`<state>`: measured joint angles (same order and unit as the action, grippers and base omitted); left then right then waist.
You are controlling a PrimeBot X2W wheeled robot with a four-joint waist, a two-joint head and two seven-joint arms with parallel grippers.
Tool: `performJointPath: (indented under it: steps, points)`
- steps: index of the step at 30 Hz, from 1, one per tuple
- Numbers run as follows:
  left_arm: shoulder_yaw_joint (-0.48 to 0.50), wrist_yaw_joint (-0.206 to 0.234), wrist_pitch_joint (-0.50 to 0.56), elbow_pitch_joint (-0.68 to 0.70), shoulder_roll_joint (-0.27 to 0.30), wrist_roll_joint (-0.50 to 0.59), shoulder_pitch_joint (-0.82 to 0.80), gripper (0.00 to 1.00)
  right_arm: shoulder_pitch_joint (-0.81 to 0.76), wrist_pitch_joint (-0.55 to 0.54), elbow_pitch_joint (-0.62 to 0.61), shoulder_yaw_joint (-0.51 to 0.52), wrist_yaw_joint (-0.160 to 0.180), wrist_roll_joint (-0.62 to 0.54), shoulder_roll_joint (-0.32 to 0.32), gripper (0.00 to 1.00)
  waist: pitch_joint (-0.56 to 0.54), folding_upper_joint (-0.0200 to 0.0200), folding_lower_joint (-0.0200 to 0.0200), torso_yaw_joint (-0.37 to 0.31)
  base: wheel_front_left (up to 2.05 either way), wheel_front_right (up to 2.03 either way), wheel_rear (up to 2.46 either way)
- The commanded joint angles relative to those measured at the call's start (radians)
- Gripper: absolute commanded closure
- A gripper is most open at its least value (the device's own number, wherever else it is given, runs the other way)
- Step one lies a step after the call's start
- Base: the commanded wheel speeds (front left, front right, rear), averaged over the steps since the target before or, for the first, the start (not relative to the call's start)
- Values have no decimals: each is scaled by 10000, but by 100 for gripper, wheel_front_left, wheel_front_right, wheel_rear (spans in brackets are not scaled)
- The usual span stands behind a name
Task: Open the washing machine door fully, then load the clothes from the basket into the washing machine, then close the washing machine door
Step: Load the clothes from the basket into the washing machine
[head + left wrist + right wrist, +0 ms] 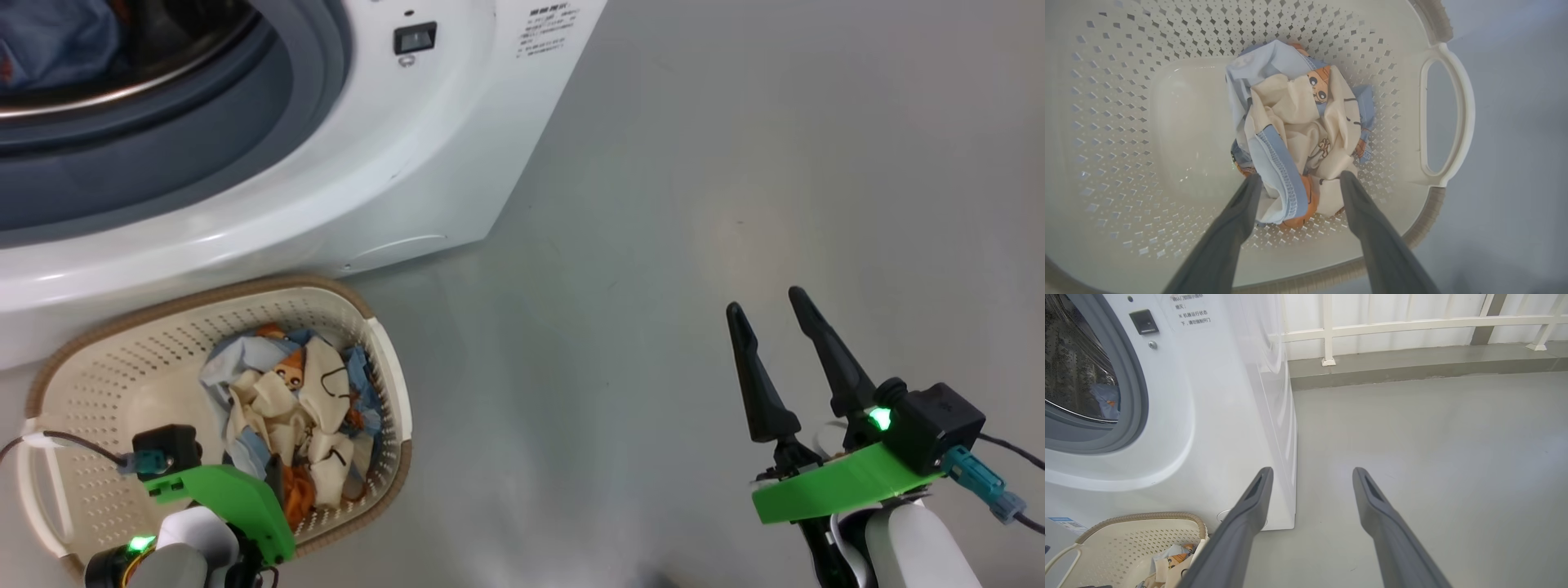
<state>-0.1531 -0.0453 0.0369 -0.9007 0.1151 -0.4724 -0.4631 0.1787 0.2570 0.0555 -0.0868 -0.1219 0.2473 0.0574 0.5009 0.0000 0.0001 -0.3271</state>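
1. Since the washing machine (424, 163) shows its grey gasket (204, 122) and drum (1077, 367) uncovered, opening the door reads as done. How far it is swung, cannot tell.
2. Loading looks partway. A blue garment (57, 41) lies inside the drum, and a pile of clothes (302, 408) sits in the basket (106, 359). Left to do, by my read: grab the pile, put it in, shut the door.
3. Basket stands on the grey floor (694, 204) just in front of the machine, below the drum opening.
4. Clothes are a crumpled soft wad of cream, light blue and orange with cartoon print. They are bunched toward one handle end, and the other half of the basket bottom is bare.
5. Left gripper (1298, 179) has its fingers apart, pointing down into the basket and straddling the wad's near edge. Nothing is clamped. Contact with the fabric is unclear.
6. Right gripper (765, 302) has its fingers apart and holds nothing, over the floor well apart from the basket.
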Motion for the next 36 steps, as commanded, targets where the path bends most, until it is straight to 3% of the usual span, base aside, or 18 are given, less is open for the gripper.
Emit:
performJointPath:
  steps: [1, 36]
  points:
    - [244, -42, 28, -130, 280, -87, -136, 0, 116, 48, -267, -229, -88, -103, 1, 0, 155, 0, -1, -70, 0, 0, 0]
    - [-275, -244, -535, -3038, 336, -74, -2962, 0, 846, 48, -604, -296, -88, -180, 23, 0, 2411, 0, -1, 55, 0, 0, 0]
